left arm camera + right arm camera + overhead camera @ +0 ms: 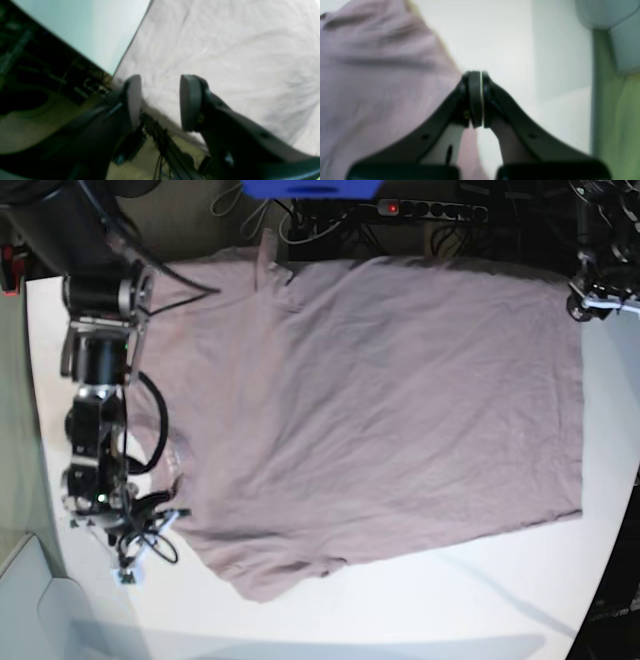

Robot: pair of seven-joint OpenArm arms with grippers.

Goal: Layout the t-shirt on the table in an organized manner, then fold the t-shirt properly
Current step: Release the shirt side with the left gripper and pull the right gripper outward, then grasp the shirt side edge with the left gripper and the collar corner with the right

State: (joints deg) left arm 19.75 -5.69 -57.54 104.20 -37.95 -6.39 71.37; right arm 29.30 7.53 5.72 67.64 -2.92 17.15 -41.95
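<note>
The mauve t-shirt (370,410) lies spread flat on the white table (450,600), collar end to the left and hem to the right. My left gripper (578,306) is at the shirt's far right corner by the table edge. In the left wrist view it (161,102) is open and empty, with the shirt (225,55) under and beyond it. My right gripper (165,518) is at the shirt's left edge. In the right wrist view it (477,100) is shut, pads together. The shirt's edge (382,75) runs up to the tips; no cloth shows between the pads.
A power strip (430,208) with a red light and a blue object (310,188) lie beyond the table's far edge. Loose cables (140,555) hang by my right arm. A pale box (40,600) sits at the lower left. The floor (615,112) shows past the table edge.
</note>
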